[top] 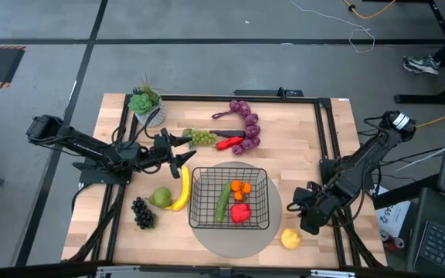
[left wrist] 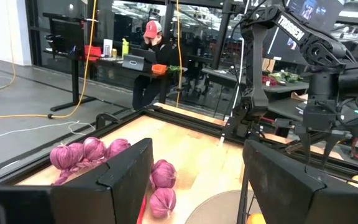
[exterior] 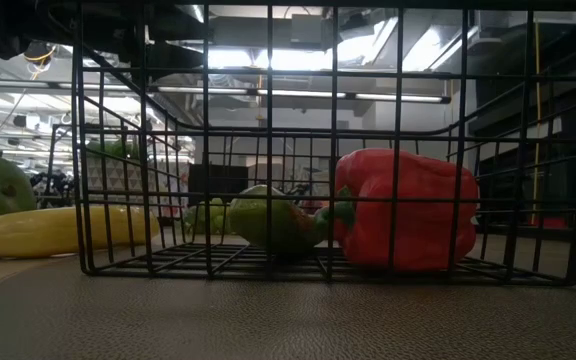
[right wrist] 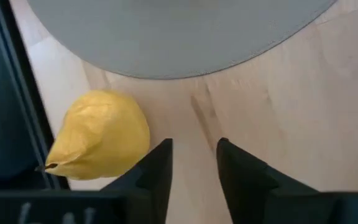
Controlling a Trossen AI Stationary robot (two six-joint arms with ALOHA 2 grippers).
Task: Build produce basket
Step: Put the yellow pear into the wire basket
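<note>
- The basket (top: 230,199) sits on a round grey mat (top: 230,239) at the near middle of the tabletop (top: 300,147), and I place everything else by it.
- Already inside the basket: a green cucumber (top: 223,200), small orange pieces (top: 240,189) and a red pepper (top: 240,212). I judge the job roughly a third done.
- Still outside, touching or just beside the basket's left wall: the banana (top: 182,189), with the green pear (top: 161,198) next to it and the dark grapes (top: 142,212) farther out.
- Beyond the basket's far side lie the green grapes (top: 202,138), another red pepper (top: 230,143) and the purple onions (top: 247,127).
- The lemon (top: 290,239) rests on the bare wood just off the mat's edge, near the basket's right front corner.
- My right gripper (right wrist: 192,163) hangs low beside that lemon, fingers parted by a narrow gap and holding nothing; the lemon lies to one side of them, not between.
- My left gripper (top: 182,151) hovers behind the basket's left corner, near the green grapes, spread wide and empty.
- The potted succulent (top: 146,103) at the far left corner is not produce, so I leave it.
</note>
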